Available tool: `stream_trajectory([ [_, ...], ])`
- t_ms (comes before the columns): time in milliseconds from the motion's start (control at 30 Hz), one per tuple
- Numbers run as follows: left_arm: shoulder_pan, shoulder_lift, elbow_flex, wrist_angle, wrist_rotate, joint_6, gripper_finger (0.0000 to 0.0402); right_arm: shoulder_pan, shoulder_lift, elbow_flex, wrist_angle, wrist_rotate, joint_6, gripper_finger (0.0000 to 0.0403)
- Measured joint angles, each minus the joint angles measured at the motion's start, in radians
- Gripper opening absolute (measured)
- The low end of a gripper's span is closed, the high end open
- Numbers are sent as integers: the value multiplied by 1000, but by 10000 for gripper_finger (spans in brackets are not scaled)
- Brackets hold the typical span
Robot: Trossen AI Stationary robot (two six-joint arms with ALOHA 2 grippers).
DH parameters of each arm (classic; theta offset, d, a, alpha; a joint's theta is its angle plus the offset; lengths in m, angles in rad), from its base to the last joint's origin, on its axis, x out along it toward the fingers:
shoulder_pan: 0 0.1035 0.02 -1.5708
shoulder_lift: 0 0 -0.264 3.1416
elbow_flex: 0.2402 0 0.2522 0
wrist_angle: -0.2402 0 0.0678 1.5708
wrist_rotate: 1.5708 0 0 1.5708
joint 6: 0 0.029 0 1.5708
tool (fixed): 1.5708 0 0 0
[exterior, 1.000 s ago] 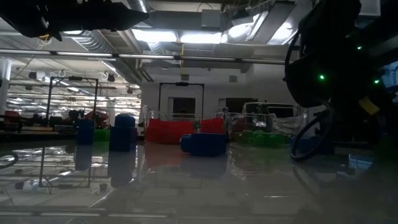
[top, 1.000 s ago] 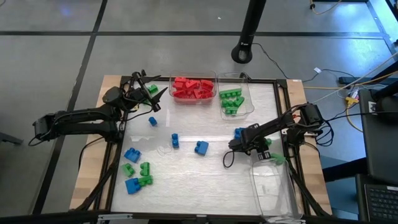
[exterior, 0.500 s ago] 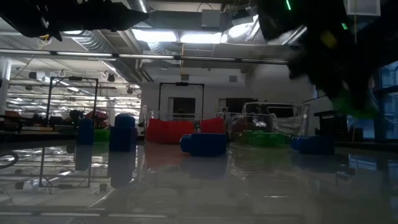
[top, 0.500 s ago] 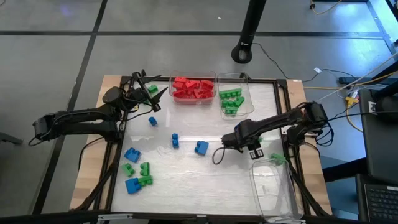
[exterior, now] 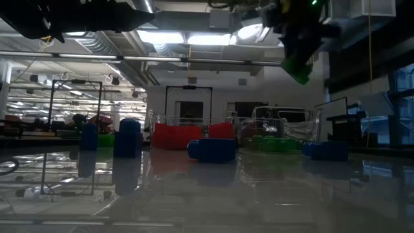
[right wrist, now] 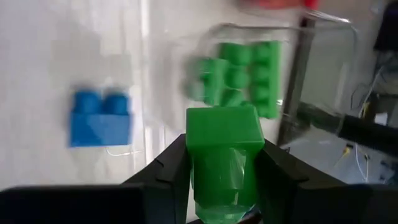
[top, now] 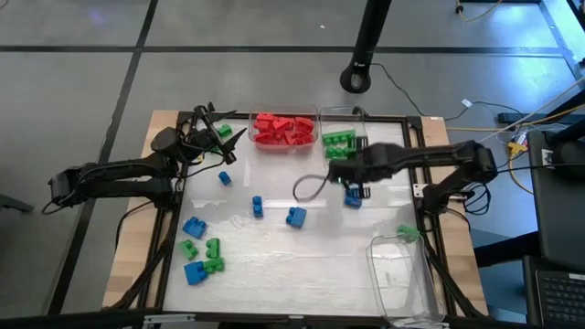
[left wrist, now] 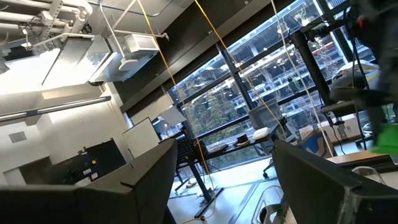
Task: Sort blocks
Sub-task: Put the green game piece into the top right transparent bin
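Right pincer [right wrist: 222,163] grips green block [right wrist: 222,129] | bin [top: 358,161]: green blocks [top: 338,141]

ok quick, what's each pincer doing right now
Left pincer: cannot be told, raised at the table's far left corner.
Right pincer: closed on a small green plastic studded brick.

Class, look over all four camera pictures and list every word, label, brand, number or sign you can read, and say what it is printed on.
None can be read: no print shows on the blocks, the clear bins, the table or either arm.
The monitors and the room in the left wrist view show no readable text.
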Motion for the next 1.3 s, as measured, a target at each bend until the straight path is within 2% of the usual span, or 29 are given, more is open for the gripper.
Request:
stream_trajectory([
  [167,0,0,0,0,0,0,253,-159,-1,-14,81,-15,-79,131],
  [333,0,0,0,0,0,0,253,-313,0,-59,179,-90,-127,131],
  [567,0,0,0,0,0,0,253,-437,0,-123,301,-140,-128,131],
  [633,0,0,0,0,0,0,253,-448,0,-133,337,-142,-125,150],
  [833,0,0,0,0,0,0,253,-451,0,-136,388,-142,-123,246],
  [933,0,0,0,0,0,0,253,-451,0,-136,385,-157,-123,276],
  [1133,0,0,0,0,0,0,253,-428,0,-88,242,-250,-86,298],
  [1300,0,0,0,0,0,4,253,-304,-15,-44,28,-292,15,289],
])
